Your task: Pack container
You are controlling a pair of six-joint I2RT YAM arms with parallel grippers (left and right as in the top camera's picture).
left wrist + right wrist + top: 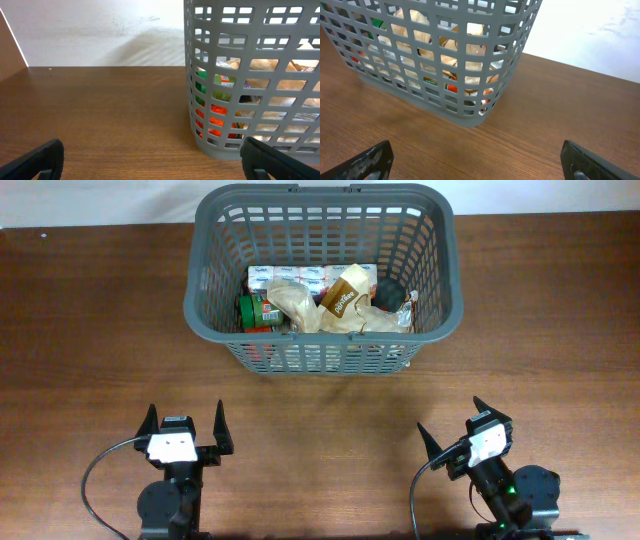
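The container stands on the far middle part of the surface, upright, with its open top toward the overhead camera. It already holds several things. A jar with a green lid lies at the left side. A white box lies along the far wall. A crumpled light paper bag and a brown pouch lie in the middle, one against the other. At the right there is a dark thing that I cannot identify, and a silver packet beside it. All of them lie below the rim.

In the overhead view no loose thing shows on the surface outside the container. So I judge that the packing is finished or almost finished, and the step in hand is only to rest the arms away from the load.

The left tool is at the near left, well apart from the container. Its fingers are spread wide and nothing is between them. The right tool is at the near right, a little turned, also released and empty.

To do this step well, both tools should be kept low at the near edge, so that no finger touches the lattice wall and pushes the container. If one more thing must go in, it is better to bring it from above, over the rim, and release it over the paper bag, where the load looks soft.
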